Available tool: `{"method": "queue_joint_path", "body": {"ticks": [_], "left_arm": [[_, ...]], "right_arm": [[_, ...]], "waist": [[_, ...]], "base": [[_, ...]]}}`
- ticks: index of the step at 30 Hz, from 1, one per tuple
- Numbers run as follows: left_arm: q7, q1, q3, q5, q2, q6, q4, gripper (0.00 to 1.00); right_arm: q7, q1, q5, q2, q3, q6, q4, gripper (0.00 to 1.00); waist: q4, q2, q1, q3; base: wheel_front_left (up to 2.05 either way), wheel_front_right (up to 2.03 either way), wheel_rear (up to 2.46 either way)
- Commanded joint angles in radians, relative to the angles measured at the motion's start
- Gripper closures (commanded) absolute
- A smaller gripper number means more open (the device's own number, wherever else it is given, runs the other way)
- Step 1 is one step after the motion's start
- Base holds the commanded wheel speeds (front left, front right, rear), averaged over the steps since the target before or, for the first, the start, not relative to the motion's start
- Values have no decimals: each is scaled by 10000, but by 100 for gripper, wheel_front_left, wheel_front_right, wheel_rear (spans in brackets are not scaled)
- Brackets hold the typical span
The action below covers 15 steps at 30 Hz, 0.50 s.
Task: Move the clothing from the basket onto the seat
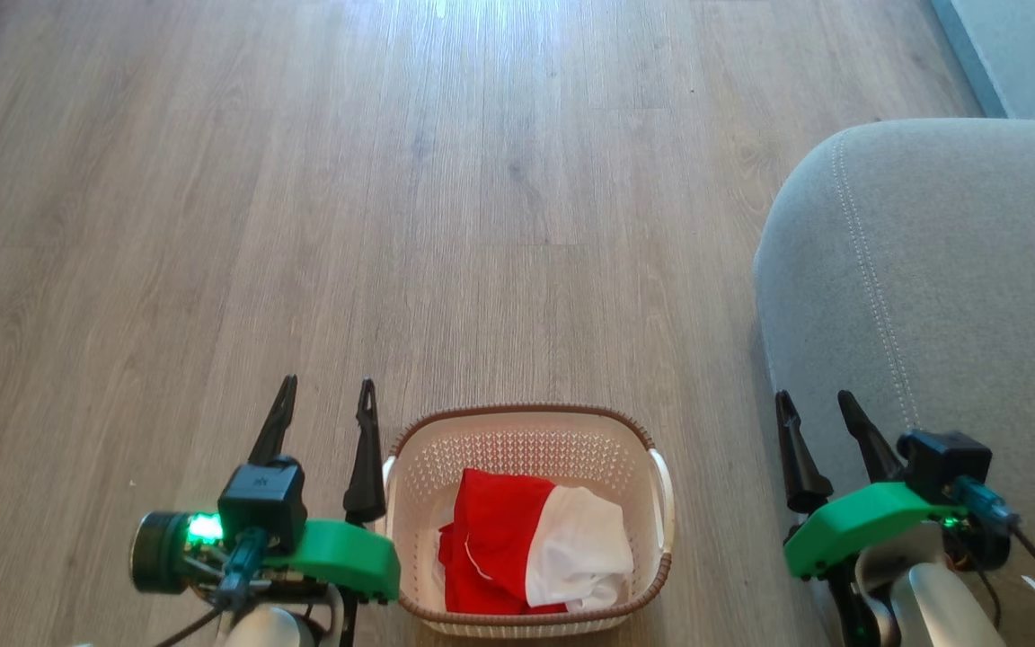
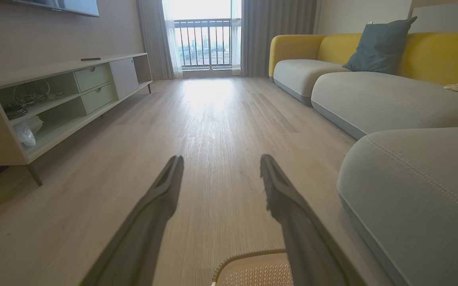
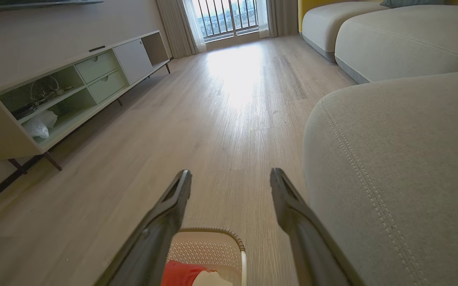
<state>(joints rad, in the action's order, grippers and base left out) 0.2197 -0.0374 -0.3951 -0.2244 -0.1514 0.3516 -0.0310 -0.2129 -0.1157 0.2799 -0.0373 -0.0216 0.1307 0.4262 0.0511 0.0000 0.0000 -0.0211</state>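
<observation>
i am looking down at a cream basket [image 1: 517,412] that is sitting on the wooden floor [image 1: 392,225] right in front of me. the clothing [image 1: 526,548], red and white fabric, is lying bunched inside it. my left gripper [image 1: 327,385] is hovering just left of the basket, fingers spread wide and holding nothing. my right gripper [image 1: 813,397] is hovering to the right, equally wide and empty, overlapping the near edge of the grey seat [image 1: 949,270], which is standing beside the basket.
</observation>
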Motion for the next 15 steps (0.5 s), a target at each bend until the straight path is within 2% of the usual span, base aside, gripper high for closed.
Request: {"method": "queue_joint_path", "body": {"ticks": [1,9,15], "left_arm": [[137,-333,391,316,88,-63,352,0],[371,-144,718,1282,455,-600,139,0],[421,12,1095,1079,762,-1516,-428,0]], "right_arm": [[-202,-637,-319,-116,-258,0,-243,0],[-438,-823,-1069,-127,-452,0,-84,0],[-488,-825,-1116,-129,-495,0,23,0]], "waist": [[-3,0,0,-2],[-60,0,0,-25],[-72,0,0,-72]], "base": [[0,0,0],[0,0,0],[0,0,0]]}}
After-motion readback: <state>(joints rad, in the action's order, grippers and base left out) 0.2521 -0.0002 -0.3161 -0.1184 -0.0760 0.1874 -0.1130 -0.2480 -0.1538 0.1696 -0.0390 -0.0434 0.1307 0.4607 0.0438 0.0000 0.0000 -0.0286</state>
